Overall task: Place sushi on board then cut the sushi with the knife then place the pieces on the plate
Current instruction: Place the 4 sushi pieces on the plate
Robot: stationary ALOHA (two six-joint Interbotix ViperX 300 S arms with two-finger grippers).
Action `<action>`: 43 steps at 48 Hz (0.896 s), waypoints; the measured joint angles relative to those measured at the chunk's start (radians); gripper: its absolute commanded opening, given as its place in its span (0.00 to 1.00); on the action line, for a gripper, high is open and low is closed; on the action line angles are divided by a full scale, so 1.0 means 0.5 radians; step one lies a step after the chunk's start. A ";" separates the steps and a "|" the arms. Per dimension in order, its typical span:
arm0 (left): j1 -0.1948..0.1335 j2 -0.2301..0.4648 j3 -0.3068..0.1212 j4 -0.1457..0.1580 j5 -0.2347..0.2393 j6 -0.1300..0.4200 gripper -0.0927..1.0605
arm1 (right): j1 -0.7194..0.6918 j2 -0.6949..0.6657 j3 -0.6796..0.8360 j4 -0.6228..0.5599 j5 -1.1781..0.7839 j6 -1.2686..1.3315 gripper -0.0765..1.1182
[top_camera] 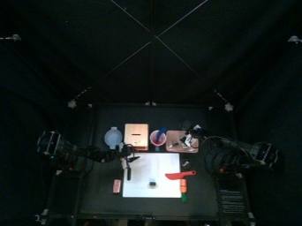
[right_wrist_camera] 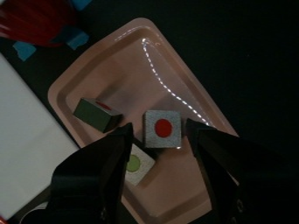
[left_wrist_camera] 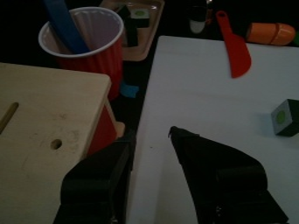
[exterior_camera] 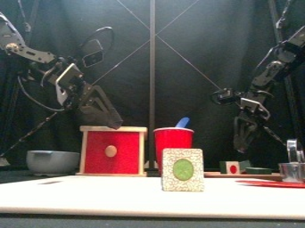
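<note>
One sushi piece [exterior_camera: 183, 169] with a green middle stands on the white board [top_camera: 154, 164], seen too as the dark sushi piece [left_wrist_camera: 286, 115]. The red knife [top_camera: 181, 174] lies on the board's right part. Three sushi pieces [right_wrist_camera: 163, 127] lie on the pink tray [right_wrist_camera: 176, 83] behind the board. My right gripper [right_wrist_camera: 158, 144] hangs open just over those pieces, holding nothing. My left gripper [left_wrist_camera: 152, 149] is open and empty over the board's left edge, next to the wooden box [left_wrist_camera: 41, 105]. The blue knife [exterior_camera: 183, 123] stands in the red cup [exterior_camera: 174, 142].
The blue-grey bowl [exterior_camera: 53, 161] sits at the back left beside the box. An orange toy [left_wrist_camera: 271, 32] lies past the board's far right. A round metal cutter [exterior_camera: 292, 165] is at the right. The orange toy's green top [top_camera: 186, 191] lies near the board's front right.
</note>
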 measured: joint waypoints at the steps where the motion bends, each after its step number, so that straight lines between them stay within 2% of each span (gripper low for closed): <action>1: 0.000 0.000 0.000 0.000 0.000 0.000 0.75 | 0.000 0.000 0.000 0.000 -0.003 0.000 0.78; 8: 0.000 0.000 0.000 -0.003 0.000 0.000 0.75 | 0.077 -0.009 0.000 0.052 0.018 0.000 0.78; 22: -0.003 -0.003 -0.006 -0.009 0.003 0.000 0.75 | 0.825 -0.025 -0.150 0.331 -0.043 0.003 0.78; 32: -0.012 0.000 -0.006 -0.025 0.003 0.000 0.75 | 1.356 0.187 -0.307 0.420 -0.242 -0.003 0.78; 43: -0.012 0.000 -0.012 -0.025 0.003 0.000 0.75 | 1.568 0.454 -0.472 0.500 -0.365 0.003 0.78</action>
